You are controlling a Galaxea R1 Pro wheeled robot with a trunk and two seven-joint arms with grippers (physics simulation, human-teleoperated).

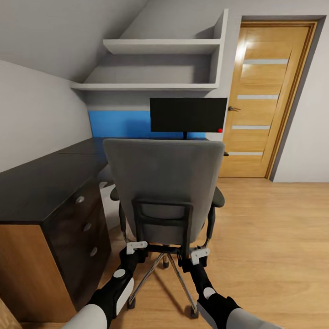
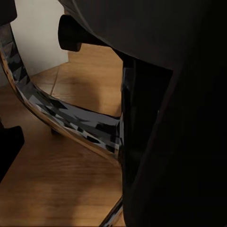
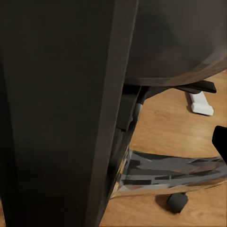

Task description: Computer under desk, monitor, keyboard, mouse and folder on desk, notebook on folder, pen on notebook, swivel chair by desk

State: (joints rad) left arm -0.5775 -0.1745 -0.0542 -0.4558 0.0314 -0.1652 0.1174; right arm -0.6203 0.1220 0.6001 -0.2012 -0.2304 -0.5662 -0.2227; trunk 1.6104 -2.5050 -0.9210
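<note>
- Both tools, left tool (image 1: 137,247) and right tool (image 1: 199,254), sit against the swivel chair (image 1: 164,192) back's base; grip unclear.
- Push evenly, steering toward the bench (image 1: 41,183), watching the monitor (image 1: 188,114).

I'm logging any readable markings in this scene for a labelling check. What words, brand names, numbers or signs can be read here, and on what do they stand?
None: no text can be read in any view.
The monitor: blank black screen, with a small red dot at its lower corner, not a character.
The swivel chair: plain grey back, no label.
The desk drawer fronts: round knobs, no markings.
The door: pale strips, no writing.
</note>
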